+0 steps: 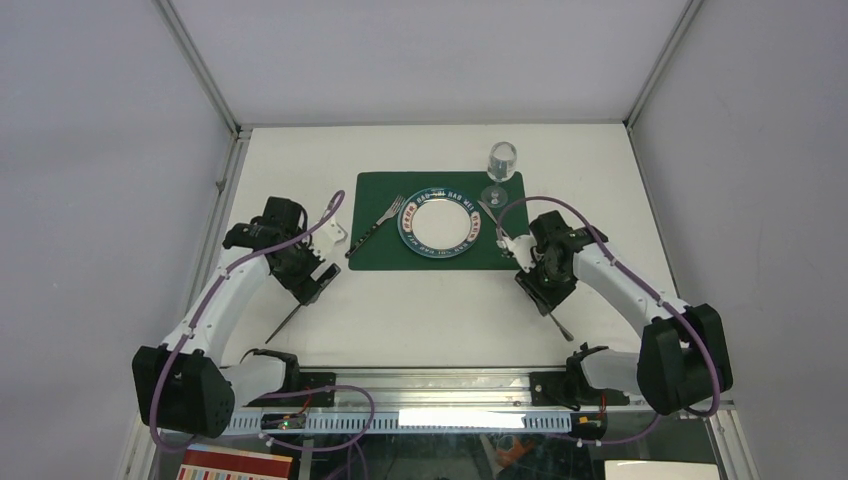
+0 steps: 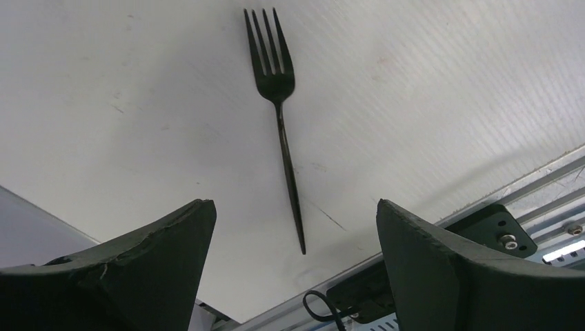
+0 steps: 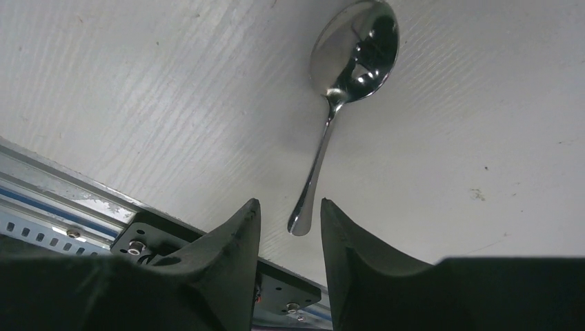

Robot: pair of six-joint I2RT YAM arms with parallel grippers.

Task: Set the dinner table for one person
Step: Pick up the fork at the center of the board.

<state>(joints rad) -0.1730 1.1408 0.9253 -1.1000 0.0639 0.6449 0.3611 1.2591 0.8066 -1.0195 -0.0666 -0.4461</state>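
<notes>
The white counter (image 1: 440, 320) fills the floor of the enclosure. Its long axis runs left to right, and the arm bases sit at its near edge. A green placemat (image 1: 450, 260) lies toward the far edge, about midway between the left and right edges, with its long side parallel to the counter's. On it are a plate (image 1: 440, 222), a silver fork (image 1: 378, 225) to the plate's left, and a glass (image 1: 502, 160) at the mat's far-right corner.

The left end effector (image 1: 308, 285) hangs over bare surface off the mat's near-left corner. It is released, its fingers (image 2: 159, 262) spread wide. A black fork (image 2: 285, 148) lies flat below it. Its handle tip is nearest the fingers and its tines point away from them. From above, its long axis slants toward the counter's near-left corner.

The right end effector (image 1: 545, 290) hangs off the mat's near-right corner. It is released, with only a narrow gap between its fingers (image 3: 227, 255). A spoon (image 3: 324, 138) lies on the counter with its handle tip showing in that gap, touching neither finger, and its bowl away. It slants toward the near-right corner.

Bare white surface runs between the mat's near edge and the aluminium rail (image 3: 62, 189) at the counter's near edge. Strips of bare surface lie along the left, right and far edges.
</notes>
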